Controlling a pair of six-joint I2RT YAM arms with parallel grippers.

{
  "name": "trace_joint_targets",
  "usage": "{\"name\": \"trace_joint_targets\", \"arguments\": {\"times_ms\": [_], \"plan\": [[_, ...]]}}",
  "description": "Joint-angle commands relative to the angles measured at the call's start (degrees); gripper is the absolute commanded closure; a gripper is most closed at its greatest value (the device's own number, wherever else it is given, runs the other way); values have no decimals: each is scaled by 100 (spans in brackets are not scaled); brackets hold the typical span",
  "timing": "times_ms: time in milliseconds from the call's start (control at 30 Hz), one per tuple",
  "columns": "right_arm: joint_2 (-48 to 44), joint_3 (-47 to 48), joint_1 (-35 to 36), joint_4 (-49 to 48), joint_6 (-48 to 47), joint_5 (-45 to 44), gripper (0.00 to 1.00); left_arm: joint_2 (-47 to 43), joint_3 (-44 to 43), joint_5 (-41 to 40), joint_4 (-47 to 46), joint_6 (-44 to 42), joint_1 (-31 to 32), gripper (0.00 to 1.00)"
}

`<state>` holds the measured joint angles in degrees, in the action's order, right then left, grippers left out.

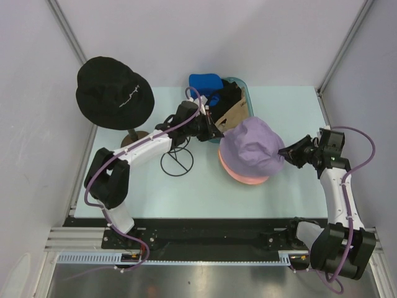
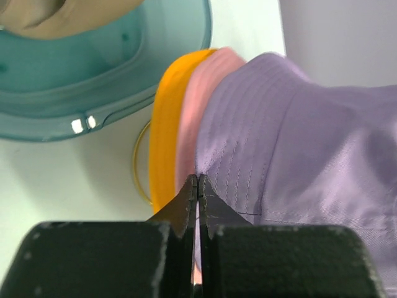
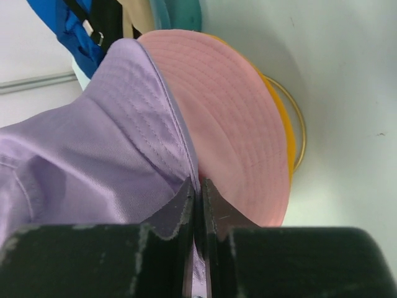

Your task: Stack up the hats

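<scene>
A lavender bucket hat [image 1: 251,149] sits over a pink hat [image 3: 236,124] and an orange hat [image 2: 164,124] at the table's centre right. My left gripper [image 1: 217,133] is shut on the lavender brim's left edge; the left wrist view shows the gripper [image 2: 198,180] pinching the fabric. My right gripper [image 1: 286,152] is shut on the brim's right edge, and it shows in the right wrist view [image 3: 198,183]. A black bucket hat [image 1: 115,93] with white lettering rests on a stand at the back left. A blue cap [image 1: 205,82] and a tan cap [image 1: 234,115] lie in a teal basket [image 1: 245,93].
A black wire stand [image 1: 177,160] stands on the table beside my left arm. The black hat's stand has a dark round base [image 1: 133,138]. A thin gold ring [image 3: 298,118] lies under the hat pile. Grey walls close in the table on three sides.
</scene>
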<state>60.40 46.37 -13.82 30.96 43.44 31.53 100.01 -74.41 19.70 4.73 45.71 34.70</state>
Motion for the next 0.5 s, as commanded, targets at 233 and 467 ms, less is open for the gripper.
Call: {"name": "trace_joint_targets", "arguments": {"times_ms": [233,467], "plan": [[173,-646,169,183,-600,-884,100,-202,331,-502,186,-801,169,100],[209,-664,188,700,-995,-1588,100,-61,182,-635,256,-1108,423,100]]}}
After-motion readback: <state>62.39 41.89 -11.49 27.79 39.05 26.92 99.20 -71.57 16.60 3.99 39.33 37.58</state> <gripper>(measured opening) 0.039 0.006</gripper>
